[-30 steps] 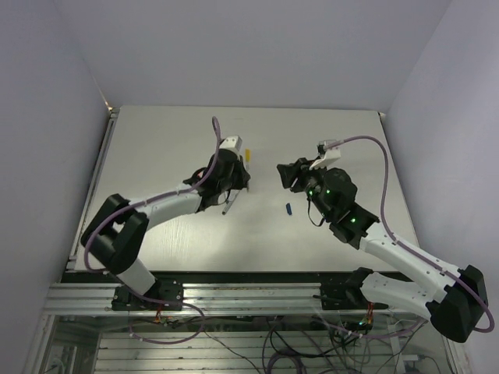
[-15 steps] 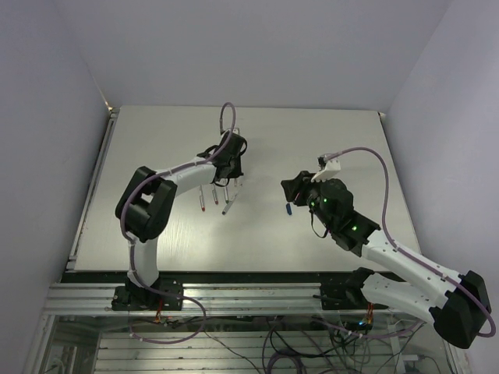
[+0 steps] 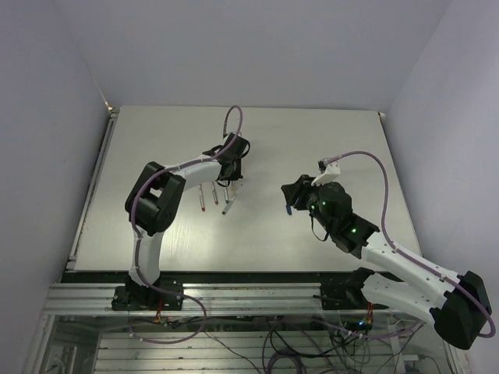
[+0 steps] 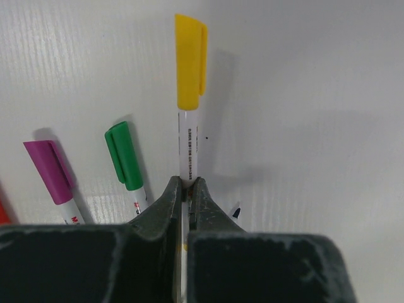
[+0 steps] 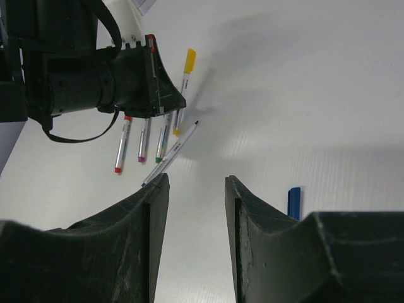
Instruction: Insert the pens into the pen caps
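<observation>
Thin grey marker pens lie side by side near the middle of my white desk [image 3: 140, 140]: the red pen [image 5: 122, 146], the magenta-capped pen [image 4: 50, 173] and the green-capped pen [image 4: 125, 158]. The uncapped grey pen [image 5: 170, 153] slants just to their right. Its small blue plastic cap [image 5: 293, 202] lies well apart, toward the right edge, beside my right gripper [image 5: 197, 183], whose fingers stand apart around nothing. My left arm reaches mid-desk with its left gripper [image 4: 186, 183] clamped on the barrel of the yellow-capped pen [image 4: 188, 136], which points toward the far edge.
</observation>
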`<state>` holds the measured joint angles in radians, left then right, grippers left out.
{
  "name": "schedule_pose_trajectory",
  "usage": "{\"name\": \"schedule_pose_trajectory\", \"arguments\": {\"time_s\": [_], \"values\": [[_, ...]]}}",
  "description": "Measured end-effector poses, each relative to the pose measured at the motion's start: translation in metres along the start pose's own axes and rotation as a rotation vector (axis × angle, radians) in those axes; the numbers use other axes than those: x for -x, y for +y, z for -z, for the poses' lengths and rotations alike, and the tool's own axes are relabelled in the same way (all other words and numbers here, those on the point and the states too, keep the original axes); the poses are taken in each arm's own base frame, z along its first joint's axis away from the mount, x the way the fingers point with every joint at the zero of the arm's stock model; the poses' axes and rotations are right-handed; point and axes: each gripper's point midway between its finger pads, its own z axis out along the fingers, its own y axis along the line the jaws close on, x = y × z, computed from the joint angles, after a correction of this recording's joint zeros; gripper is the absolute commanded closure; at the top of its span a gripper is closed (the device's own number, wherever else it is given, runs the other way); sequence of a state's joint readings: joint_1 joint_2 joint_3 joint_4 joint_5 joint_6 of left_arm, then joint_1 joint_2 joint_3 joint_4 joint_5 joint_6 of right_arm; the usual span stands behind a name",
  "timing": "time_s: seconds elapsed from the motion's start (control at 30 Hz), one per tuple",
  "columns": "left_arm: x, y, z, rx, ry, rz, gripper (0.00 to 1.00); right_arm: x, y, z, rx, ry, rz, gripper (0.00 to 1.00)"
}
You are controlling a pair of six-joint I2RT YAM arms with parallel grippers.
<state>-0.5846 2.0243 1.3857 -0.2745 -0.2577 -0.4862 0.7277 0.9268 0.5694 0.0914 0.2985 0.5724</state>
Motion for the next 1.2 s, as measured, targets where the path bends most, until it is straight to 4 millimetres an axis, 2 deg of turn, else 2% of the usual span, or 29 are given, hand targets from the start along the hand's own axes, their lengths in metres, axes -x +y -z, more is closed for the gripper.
{"name": "schedule_pose_trajectory", "arguments": {"time_s": [0.3,0.63,0.83,0.97,1.1,1.2], "values": [[-0.005,0.001,-0.004,0.003,0.014,-0.002,0.74,-0.004,-0.002,0.002,-0.002,0.009,-0.012,0.6],[-0.01,-0.002,-0.007,-0.013,0.031,-0.002,0.66,-0.011,-0.002,0.0,0.0,0.031,-0.008,0.6],[-0.001,-0.006,-0.004,-0.021,0.018,0.002,0.66,-0.017,-0.004,0.0,0.003,0.042,-0.016,0.61],[0.006,-0.007,0.003,-0.027,0.004,0.004,0.65,-0.021,-0.004,0.0,0.006,0.048,-0.023,0.61],[0.017,-0.008,0.019,-0.042,-0.028,0.003,0.65,-0.023,-0.004,0.0,0.011,0.053,-0.027,0.61],[0.015,-0.003,0.032,-0.044,-0.036,-0.007,0.66,-0.023,-0.003,0.0,0.014,0.054,-0.03,0.61]]}}
